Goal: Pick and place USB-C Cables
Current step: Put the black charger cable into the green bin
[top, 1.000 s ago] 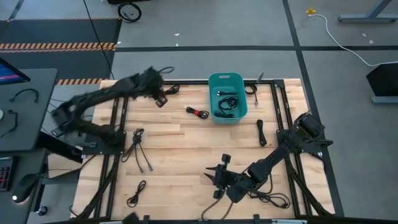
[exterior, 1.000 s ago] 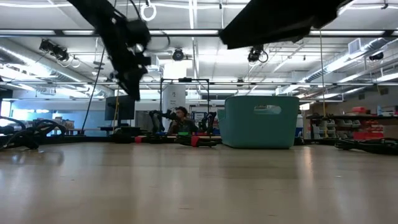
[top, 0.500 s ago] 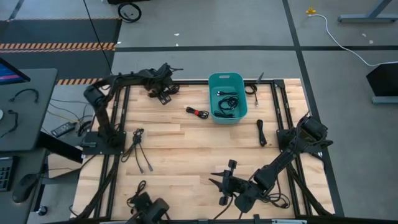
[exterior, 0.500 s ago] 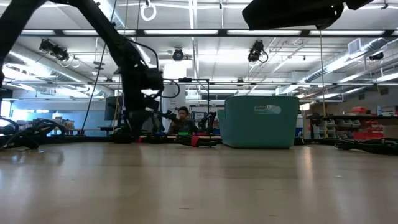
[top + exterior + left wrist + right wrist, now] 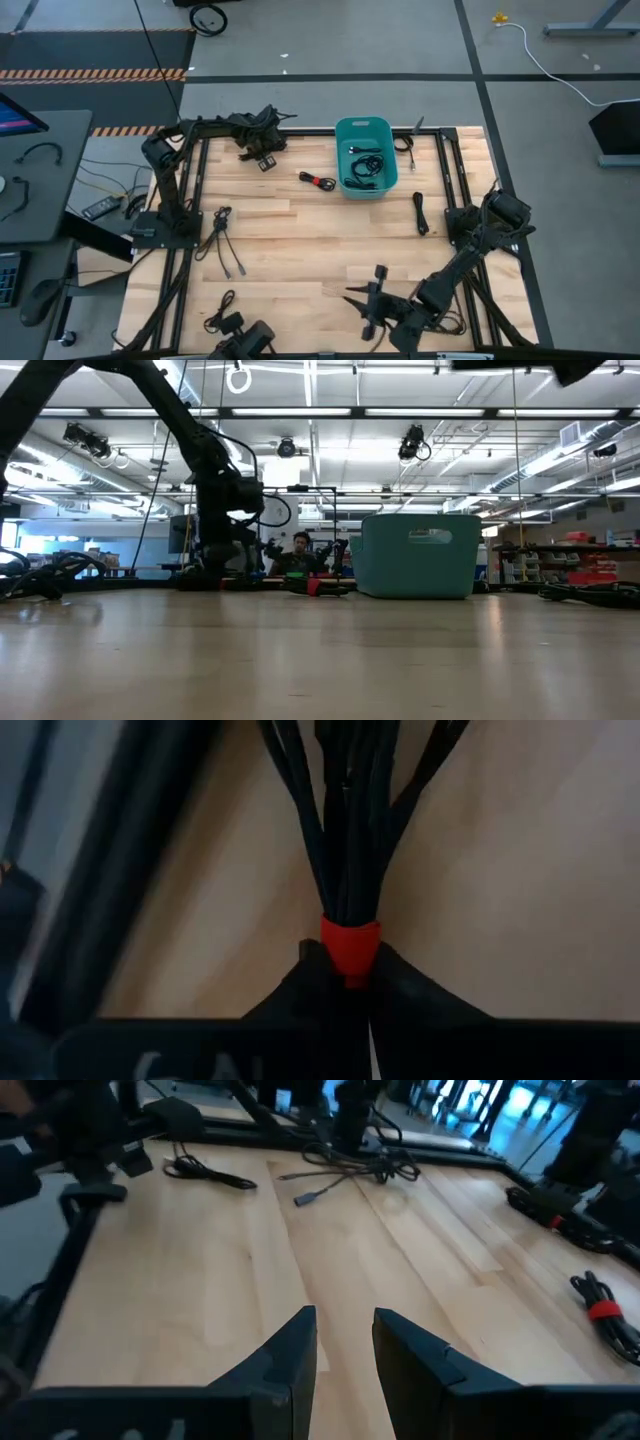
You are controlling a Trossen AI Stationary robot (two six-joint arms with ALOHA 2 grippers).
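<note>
Short black USB-C cables lie scattered on the wooden table: a red-tied one left of the teal bin, one to the bin's right, and others at the left and near left. Several coiled cables lie inside the bin. My left gripper is low at the far left corner, shut on a black cable bundle with a red band. My right gripper hovers near the near edge, open, over bare wood. My left gripper pinches the cable bundle at its red band between its two fingers. The black strands fan out ahead of the fingers over the wood. Whether the bundle is lifted or lies on the table, I cannot tell.
Black frame rails run along the table's left and right sides. A cable tangle lies by the right arm at the near right corner. A white cord lies on the floor beyond. A person sits behind the table.
The left arm has come down at the table's far left corner from high up to table height. The right gripper has drifted toward the near edge and slightly to the right.
</note>
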